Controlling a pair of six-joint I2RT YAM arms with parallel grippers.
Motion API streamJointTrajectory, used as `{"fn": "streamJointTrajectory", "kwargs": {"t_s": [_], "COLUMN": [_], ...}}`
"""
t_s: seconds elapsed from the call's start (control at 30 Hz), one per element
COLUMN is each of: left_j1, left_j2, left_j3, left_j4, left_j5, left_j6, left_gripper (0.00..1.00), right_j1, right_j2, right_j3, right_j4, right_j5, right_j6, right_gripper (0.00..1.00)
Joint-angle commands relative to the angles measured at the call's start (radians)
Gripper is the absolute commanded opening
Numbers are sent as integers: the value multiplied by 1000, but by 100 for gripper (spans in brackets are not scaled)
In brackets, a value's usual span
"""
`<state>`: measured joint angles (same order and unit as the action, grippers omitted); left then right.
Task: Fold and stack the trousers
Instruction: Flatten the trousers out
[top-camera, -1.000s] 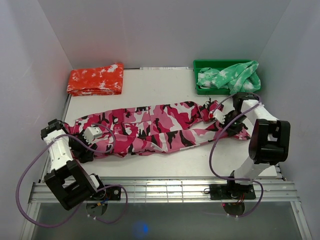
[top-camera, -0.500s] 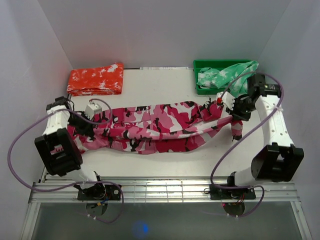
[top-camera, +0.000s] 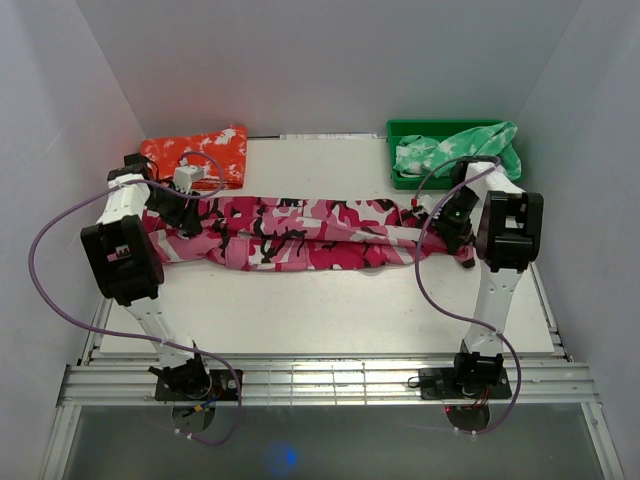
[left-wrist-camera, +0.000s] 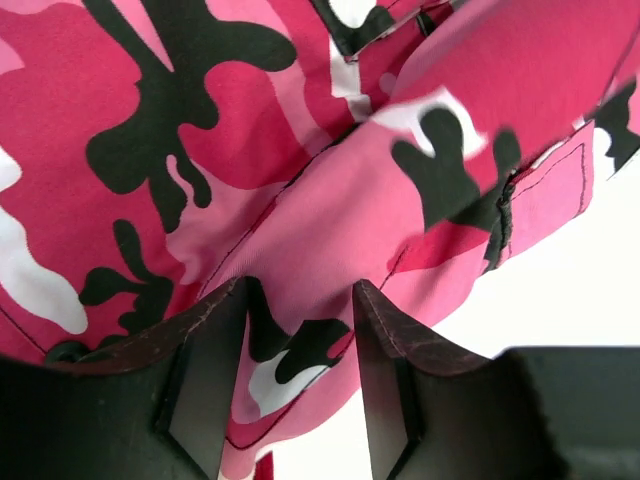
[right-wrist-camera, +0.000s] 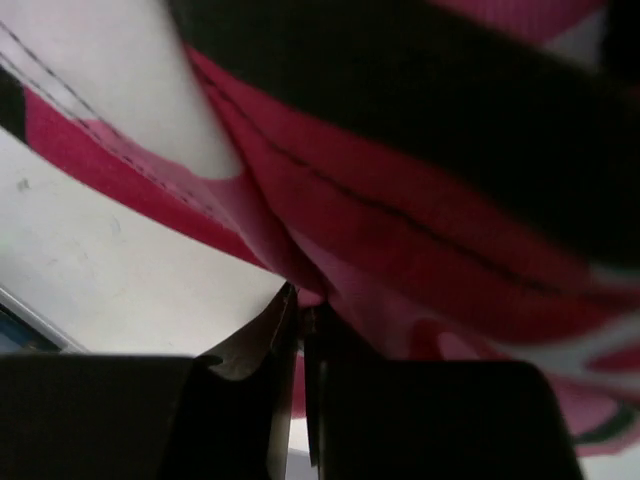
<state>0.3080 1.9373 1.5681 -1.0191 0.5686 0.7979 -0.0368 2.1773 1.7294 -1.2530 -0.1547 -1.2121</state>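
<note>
**Overhead view, read from the bottom of the frame upward.** At the lower edge you find the metal rail (top-camera: 330, 372) that carries both arm bases. The left arm (top-camera: 122, 262) rises along the left side of the frame and the right arm (top-camera: 508, 240) along the right. Above the rail lies a bare strip of the white bench (top-camera: 320, 310).

Across the middle of the frame the trousers (top-camera: 310, 232) rest on the bench as one long band running left to right, the cloth gathered in lengthwise folds. The left hand (top-camera: 185, 212) sits at the band's left end. The right hand (top-camera: 455, 228) sits at its right end.

**Left wrist view.** You see the left hand's fingers (left-wrist-camera: 215, 340) spread apart at the bottom of the frame. The pink camouflage cloth fills the frame beyond their tips and shows in the gap between them. White bench shows at the lower right.

**Right wrist view.** You see the right hand's two fingers pressed together at the lower centre, pinching a stitched fold of the trousers at their tips. The bench appears at the left of this frame.

**Far edge, overhead view.** At the upper left a folded orange-red garment (top-camera: 195, 155) lies just beyond the left hand. At the upper right a green bin (top-camera: 430, 125) holds a heaped green garment (top-camera: 460, 150) with white splotches, near the right hand.
</note>
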Motion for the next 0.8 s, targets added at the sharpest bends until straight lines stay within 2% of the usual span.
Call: {"fn": "streamJointTrajectory", "kwargs": {"t_s": [0.0, 0.17, 0.2, 0.3, 0.33, 0.37, 0.4, 0.5, 0.57, 0.63, 0.73, 0.77], "left_j1": [-6, 31, 49, 153, 180, 231, 253, 290, 290, 290, 287, 278], "left_j2": [-78, -182, -213, -230, -228, -228, -233, -296, -330, -336, -337, -339], "left_j3": [23, -46, -49, -30, -23, -19, -22, -107, -172, -259, -339, -353], "left_j4": [-21, -47, -47, -87, -122, -137, -151, -141, -131, -72, 31, 63], "left_j5": [-7, -61, -61, -33, -29, -24, -16, -39, -85, -143, -153, -148], "left_j6": [-42, -52, -78, -111, -124, -123, -112, -30, 47, 61, 92, 96], "left_gripper": [58, 59, 69, 70, 70, 70, 71, 73, 73, 73, 73, 74], "right_j1": [-3, -26, -34, -64, -69, -71, -69, -45, -11, 23, 38, 81], "right_j2": [4, -51, -65, -132, -160, -171, -175, -157, -142, -133, -149, -158], "right_j3": [-7, -94, -120, -208, -206, -189, -163, 5, 88, 131, 171, 167], "right_j4": [-49, -37, -34, 4, 13, 9, 0, -55, -54, -54, -54, -54], "right_j5": [75, 142, 150, 219, 222, 222, 210, 165, 165, 165, 87, 57], "right_j6": [66, 54, 48, 30, 28, 29, 36, 63, 88, 103, 115, 108], "right_gripper": [8, 8, 8, 9, 13, 23, 24, 42, 43, 56, 60, 61]}}
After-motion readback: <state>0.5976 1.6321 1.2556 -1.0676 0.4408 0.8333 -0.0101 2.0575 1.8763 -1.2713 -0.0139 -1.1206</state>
